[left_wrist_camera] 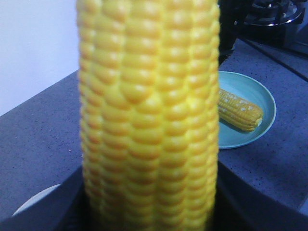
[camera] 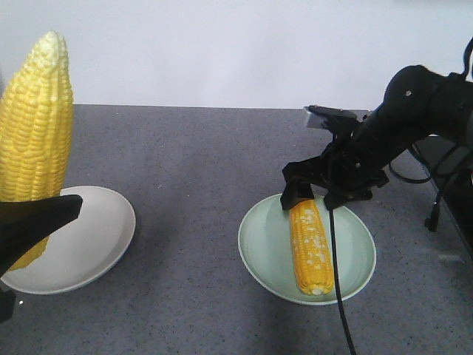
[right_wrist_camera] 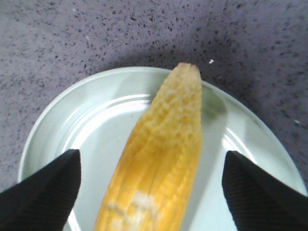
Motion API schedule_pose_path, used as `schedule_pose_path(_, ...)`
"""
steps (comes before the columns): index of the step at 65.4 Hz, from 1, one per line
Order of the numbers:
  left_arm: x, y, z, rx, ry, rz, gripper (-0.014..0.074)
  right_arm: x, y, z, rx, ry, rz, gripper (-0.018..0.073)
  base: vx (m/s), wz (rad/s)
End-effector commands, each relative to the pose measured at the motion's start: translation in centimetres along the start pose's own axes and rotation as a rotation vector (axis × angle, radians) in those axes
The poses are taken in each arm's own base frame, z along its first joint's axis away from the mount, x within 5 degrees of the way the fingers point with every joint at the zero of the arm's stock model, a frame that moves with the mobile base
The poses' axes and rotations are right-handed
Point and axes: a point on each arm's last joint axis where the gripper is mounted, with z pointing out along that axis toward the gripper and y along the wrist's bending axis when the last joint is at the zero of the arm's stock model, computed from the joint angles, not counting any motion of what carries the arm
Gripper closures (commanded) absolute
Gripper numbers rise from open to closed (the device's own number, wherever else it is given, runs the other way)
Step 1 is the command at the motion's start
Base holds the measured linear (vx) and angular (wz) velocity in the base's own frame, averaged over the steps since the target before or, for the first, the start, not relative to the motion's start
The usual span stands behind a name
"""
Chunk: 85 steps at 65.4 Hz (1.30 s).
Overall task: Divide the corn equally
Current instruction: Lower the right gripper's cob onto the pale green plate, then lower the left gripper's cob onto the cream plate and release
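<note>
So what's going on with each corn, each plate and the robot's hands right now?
Held corn: upright, gripped in the left gripper, above the white plate.
White plate: nothing lying on it.
Green plate: holds one cob.
Lying corn: flat on the green plate.
Right gripper: jaws open, either side of the lying corn, not touching.

A grey speckled worktop (camera: 199, 185) runs back to a pale wall. 2 plates sit directly on it: a white plate (camera: 96, 244) toward the left edge, and a pale green plate (camera: 270, 248) right of centre, well apart from it.
</note>
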Motion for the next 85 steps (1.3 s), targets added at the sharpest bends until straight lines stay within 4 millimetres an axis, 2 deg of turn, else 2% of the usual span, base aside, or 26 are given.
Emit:
schedule_pose_path(1, -1.3, 0.1, -0.6, -0.014, -0.102, -0.02, 0.0242, 0.8, 2.3, -5.4, 0.007, -0.126, -0.092, -0.0031, 0.0, 0.0)
schedule_pose_path(12, -1.3, 0.2, 0.1, -0.011, -0.083, -0.024, 0.0242, 4.8, 5.5, -8.2, 0.062, -0.272, -0.239, -0.0013, 0.0, 0.0)
schedule_pose_path(21, -1.3, 0.3, 1.0, -0.008, -0.061, -0.046, 0.0242, 8.4, 7.4, -10.3, 0.07, -0.369, -0.336, -0.0009, 0.0, 0.0)
schedule_pose_path(35, -1.0, 1.0, 3.7, -0.047, 0.036, -0.09, 0.0242, 12.4, 8.1, -12.8, 0.064, -0.442, -0.423, -0.0009, 0.0, 0.0)
schedule_pose_path(45, -1.8, 2.5, 5.2, -0.13, 0.178, -0.085, 0.0242, 13.2, 8.0, -14.0, 0.099, -0.486, -0.454, -0.0009, 0.0, 0.0)
schedule_pose_path(54, -2.5, 5.1, 6.4, -0.222, 0.316, -0.117, 0.0242, 13.3, 8.0, -14.2, 0.106, -0.489, -0.459, -0.0009, 0.0, 0.0)
schedule_pose_path(61, -2.2, 7.2, 7.4, -0.28, 0.402, -0.162, 0.0242, 13.3, 8.0, -14.2, 0.106, -0.488, -0.46, -0.0009, 0.0, 0.0)
schedule_pose_path(72, -0.5, 10.7, 9.2, -0.346, 0.571, -0.261, 0.0242, 13.3, 8.0, -14.2, 0.107, -0.487, -0.46, -0.0009, 0.0, 0.0)
schedule_pose_path(85, 2.3, 13.2, 11.5, -0.362, 0.733, -0.344, 0.0242, 13.3, 7.9, -14.2, 0.109, -0.488, -0.461, -0.0009, 0.0, 0.0)
